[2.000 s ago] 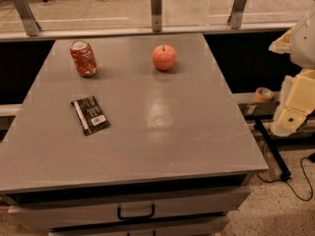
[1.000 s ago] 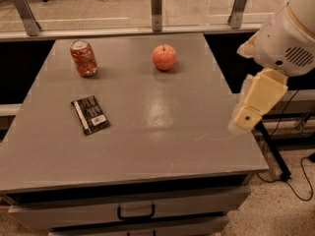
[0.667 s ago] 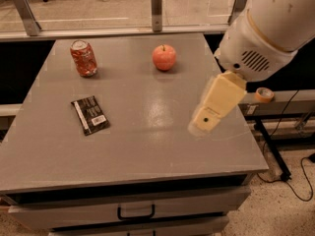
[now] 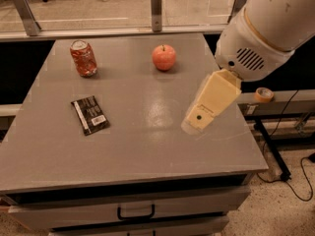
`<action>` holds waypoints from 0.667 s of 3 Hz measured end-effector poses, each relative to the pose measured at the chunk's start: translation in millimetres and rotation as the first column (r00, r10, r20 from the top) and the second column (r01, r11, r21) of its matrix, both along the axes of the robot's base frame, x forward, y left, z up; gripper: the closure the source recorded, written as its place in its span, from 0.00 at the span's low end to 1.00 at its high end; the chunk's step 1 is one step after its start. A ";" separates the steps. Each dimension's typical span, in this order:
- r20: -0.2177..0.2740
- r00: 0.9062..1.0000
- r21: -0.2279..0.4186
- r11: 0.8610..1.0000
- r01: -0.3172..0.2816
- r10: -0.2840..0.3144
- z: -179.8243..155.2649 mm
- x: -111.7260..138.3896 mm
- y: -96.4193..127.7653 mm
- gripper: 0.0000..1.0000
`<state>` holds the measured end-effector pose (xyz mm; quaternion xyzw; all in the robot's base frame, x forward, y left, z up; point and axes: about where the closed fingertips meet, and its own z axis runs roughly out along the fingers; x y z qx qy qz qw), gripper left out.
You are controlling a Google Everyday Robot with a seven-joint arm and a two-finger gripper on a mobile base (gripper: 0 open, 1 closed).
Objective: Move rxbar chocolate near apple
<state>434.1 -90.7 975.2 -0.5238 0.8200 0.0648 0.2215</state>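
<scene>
The end effector [image 4: 198, 118] hovers over the desk [image 4: 147, 151], apparently staged for approach. Its open or closed state cannot be determined. The rxbar chocolate [image 4: 90, 114] lies flat well to its left, ungrasped. The apple [image 4: 164, 57] sits beyond it.

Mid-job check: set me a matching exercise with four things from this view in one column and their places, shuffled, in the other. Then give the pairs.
Things:
1. rxbar
2. apple
3. can
4. end effector

Places:
A. over the right side of the table
B. back left, standing upright
C. left side, lying flat
D. back centre

Pairs: 1-C, 2-D, 3-B, 4-A
</scene>
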 end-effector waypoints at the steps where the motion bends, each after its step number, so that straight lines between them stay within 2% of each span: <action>1: 0.021 0.999 0.076 0.997 0.025 -0.026 -3.1 -7.5 9.2 0.00; 2: 0.055 0.997 0.200 0.979 0.038 -0.050 -22.4 -31.9 27.5 0.00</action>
